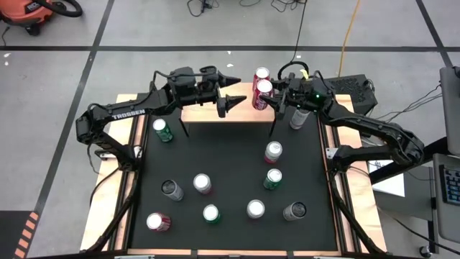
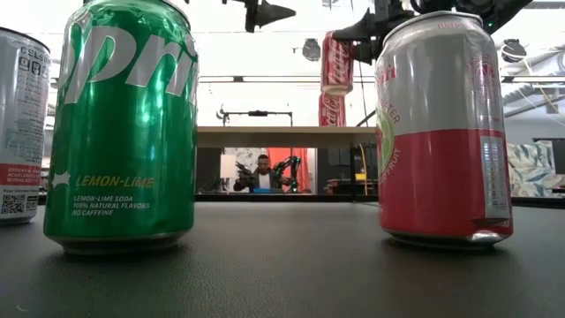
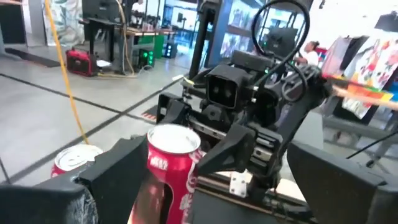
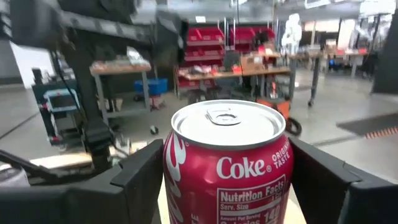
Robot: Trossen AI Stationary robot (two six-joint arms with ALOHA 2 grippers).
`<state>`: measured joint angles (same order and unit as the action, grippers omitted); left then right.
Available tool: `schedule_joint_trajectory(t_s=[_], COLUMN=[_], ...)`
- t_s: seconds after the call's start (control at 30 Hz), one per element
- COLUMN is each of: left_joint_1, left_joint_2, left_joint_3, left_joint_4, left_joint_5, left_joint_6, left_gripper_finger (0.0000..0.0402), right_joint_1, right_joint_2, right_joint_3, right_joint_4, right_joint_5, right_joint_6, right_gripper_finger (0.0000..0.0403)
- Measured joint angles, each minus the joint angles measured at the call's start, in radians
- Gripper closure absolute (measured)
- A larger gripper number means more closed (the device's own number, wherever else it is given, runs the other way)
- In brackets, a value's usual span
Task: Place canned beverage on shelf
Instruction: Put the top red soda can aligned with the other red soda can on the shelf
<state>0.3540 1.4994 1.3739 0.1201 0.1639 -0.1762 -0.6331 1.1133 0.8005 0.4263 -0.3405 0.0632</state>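
The shelf (image 1: pixel 208 111), with a light wooden top on thin black legs, stands at the table's far middle. A red Coke can (image 1: pixel 261 75) stands on its far right corner. My right gripper (image 1: pixel 272 97) is shut on a second red Coke can (image 4: pixel 227 162) and holds it above the shelf's right end. In the low view the held can (image 2: pixel 336 62) hangs higher than the standing one (image 2: pixel 332 109). My left gripper (image 1: pixel 241 88) hovers open above the shelf, level, pointing at the held can with nothing between its fingers. My right gripper pinches the Coke can by its round side wall (image 4: pixel 177 177), below the rim, one finger (image 4: pixel 140 180) on each side. The fingers lie level and reach in from the table's right. The can stays upright, top up, lifted clear of the shelf top.
Several more cans stand on the black table, among them a green one (image 1: pixel 163 130) at the left and a red and white one (image 1: pixel 273 152) right of centre. A Sprite can (image 2: pixel 124 124) and a red and white can (image 2: pixel 441 132) stand close before the low camera. A person (image 2: pixel 262 172) is far behind.
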Motion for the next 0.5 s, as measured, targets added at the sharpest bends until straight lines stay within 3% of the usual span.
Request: schedule_joint_trajectory(t_s=[0.5], left_joint_1=[0.021], left_joint_2=[0.002], left_joint_3=[0.0], left_joint_4=[-0.197], left_joint_5=[0.003], left_joint_6=[-0.052], left_gripper_finger=[0.0015], right_joint_1=[-0.035], right_joint_2=[0.097], right_joint_3=[0.0], right_joint_4=[-0.037], right_joint_5=[0.005], right_joint_6=[-0.043], right_gripper_finger=[0.0133])
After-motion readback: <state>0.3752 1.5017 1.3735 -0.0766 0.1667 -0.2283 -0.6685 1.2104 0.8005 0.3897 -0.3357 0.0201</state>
